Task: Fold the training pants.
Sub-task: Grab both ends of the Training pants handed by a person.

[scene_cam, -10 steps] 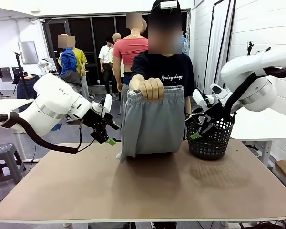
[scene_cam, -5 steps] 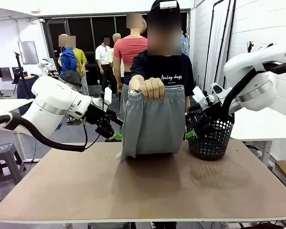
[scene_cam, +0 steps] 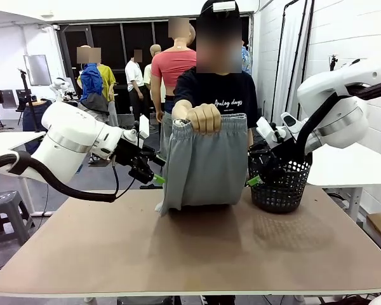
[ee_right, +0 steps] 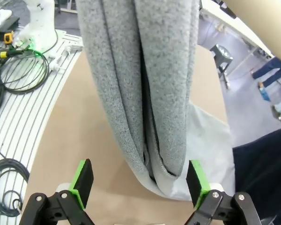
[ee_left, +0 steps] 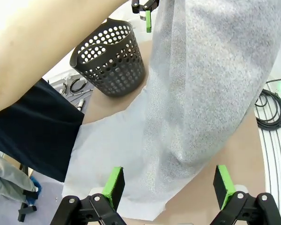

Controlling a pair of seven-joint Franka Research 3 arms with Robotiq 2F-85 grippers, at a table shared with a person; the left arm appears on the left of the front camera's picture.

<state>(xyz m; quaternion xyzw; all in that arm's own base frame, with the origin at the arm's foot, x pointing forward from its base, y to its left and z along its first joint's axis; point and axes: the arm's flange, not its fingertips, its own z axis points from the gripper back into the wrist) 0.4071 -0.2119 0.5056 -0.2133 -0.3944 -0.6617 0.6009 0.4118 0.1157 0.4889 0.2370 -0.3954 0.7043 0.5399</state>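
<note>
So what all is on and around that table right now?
training pants: one, light grey, hanging over the far middle of the table, lower end resting on it
basket: one, black with holes, far right of the table
table: one, brown, between robot and person
stool: one, grey, on the floor to the left
cables: several, black, on the floor beside the table
person's hand: one, holding the pants up by the waistband
left end effector: one, black with green pads, open, facing the pants from their left
right end effector: one, black with green pads, open, facing the pants from their right, in front of the basket
</note>
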